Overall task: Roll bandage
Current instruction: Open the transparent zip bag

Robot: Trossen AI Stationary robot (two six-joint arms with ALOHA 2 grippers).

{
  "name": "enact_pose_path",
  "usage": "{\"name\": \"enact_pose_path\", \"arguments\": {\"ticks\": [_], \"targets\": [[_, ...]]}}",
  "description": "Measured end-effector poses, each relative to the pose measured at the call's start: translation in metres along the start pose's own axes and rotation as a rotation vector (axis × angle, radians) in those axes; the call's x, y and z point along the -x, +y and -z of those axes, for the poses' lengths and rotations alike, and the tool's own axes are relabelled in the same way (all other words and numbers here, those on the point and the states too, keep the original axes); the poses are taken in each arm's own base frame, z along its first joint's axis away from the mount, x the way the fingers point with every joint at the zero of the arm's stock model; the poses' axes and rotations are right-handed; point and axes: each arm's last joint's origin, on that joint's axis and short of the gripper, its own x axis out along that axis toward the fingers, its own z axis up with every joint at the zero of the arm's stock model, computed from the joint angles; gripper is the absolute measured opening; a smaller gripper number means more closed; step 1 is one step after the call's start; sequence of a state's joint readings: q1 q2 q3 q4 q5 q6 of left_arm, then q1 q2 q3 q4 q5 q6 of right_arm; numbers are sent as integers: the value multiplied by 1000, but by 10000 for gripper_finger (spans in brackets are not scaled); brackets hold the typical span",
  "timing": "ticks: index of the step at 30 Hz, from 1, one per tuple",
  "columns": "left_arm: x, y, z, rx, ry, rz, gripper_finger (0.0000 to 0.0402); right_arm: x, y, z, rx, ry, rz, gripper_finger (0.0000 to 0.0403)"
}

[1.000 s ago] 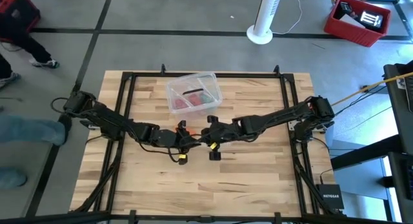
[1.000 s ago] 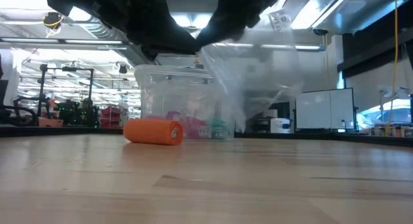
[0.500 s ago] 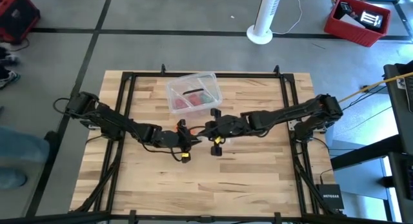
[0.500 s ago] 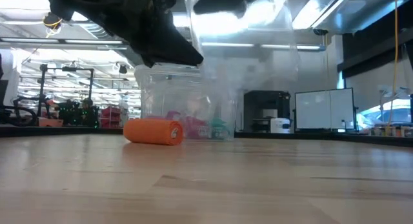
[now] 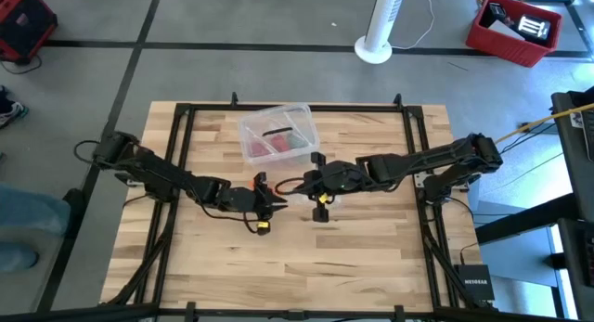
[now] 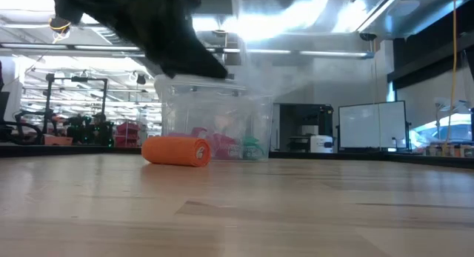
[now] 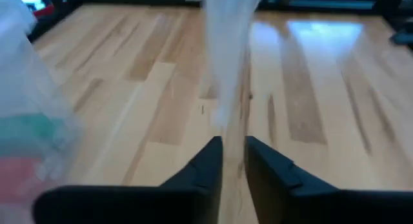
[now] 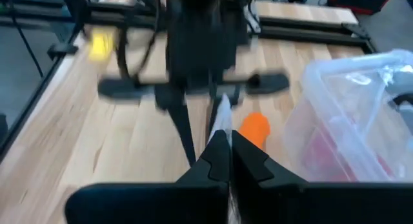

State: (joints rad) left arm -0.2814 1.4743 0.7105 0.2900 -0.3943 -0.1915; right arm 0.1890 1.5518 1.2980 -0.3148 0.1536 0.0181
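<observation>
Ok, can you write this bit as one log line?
bandage roll: lying on table, untouched | right gripper: shut on clear wrapper | left gripper: at wrapper

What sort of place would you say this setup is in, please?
Probably a robotics lab or workshop: a framed wooden table on a concrete floor, a red crate nearby, and whiteboards under industrial ceiling lights.

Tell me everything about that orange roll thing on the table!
The bandage is bright orange and looks like soft fabric wound into a short, stubby roll. It lies on its side on the wooden table, and one round end shows a small pale mark. It sits just in front of the clear plastic box holding red and green things. No claw touches it: it rests alone beneath the two arms, and the right wrist view shows it beside the box.
</observation>
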Motion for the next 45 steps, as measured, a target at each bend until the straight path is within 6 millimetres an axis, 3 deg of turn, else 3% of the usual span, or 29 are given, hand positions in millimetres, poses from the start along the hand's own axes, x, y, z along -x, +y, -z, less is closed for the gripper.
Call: {"name": "enact_pose_path", "arguments": {"ticks": [6,11,18,25,45], "targets": [[25,10,-18,6,-33,-4,133,6,17,4,90,32,-27,0],[25,9,-26,7,-110,10,166,-6,21,19,95,-37,-39,0],[15,-3,-20,-10,-121,68,171,-14,23,32,63,-101,-42,0],[8,-3,-16,-21,-115,40,171,-13,24,27,54,-150,-84,0],[17,-4,-19,-57,-112,13,171,-14,24,29,37,-122,-86,0]]}}
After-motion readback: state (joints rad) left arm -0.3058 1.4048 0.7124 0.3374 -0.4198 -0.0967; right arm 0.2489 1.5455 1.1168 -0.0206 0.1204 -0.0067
